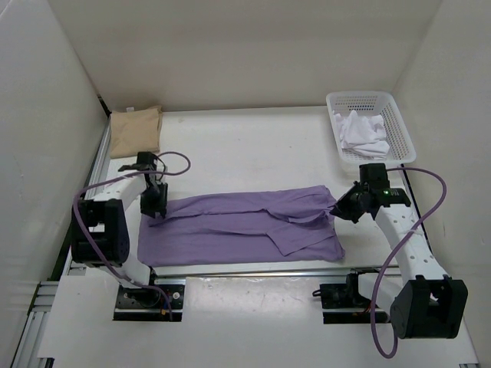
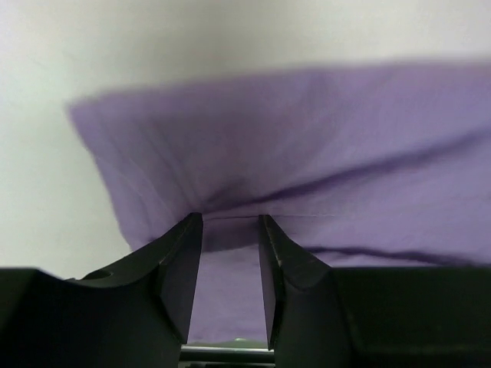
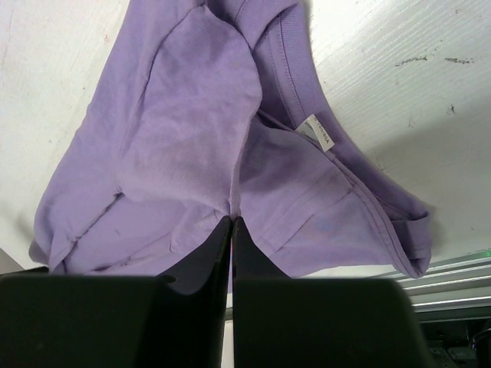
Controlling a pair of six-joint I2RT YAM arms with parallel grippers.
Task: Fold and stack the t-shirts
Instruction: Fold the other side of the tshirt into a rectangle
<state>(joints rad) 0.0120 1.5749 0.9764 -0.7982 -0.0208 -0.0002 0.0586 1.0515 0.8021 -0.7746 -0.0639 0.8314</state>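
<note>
Shows purple shirt (image 1: 238, 228) lengthwise left to right at centre, collar pointing right. Pinched there by clenched right gripper (image 1: 336, 207), with left gripper (image 1: 153, 213) parted at hem. White table (image 1: 253, 146) beneath, white walls (image 1: 230, 54) around.

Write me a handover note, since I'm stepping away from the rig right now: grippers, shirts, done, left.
Left gripper: open, tips at the left edge of the lavender shirt.
Right gripper: shut on that shirt near its collar.
Tan shirt: folded, far left corner.
White shirt: crumpled in the basket.
Done: tan folded.
Left: finish folding lavender, fold white, stack all three.
</note>
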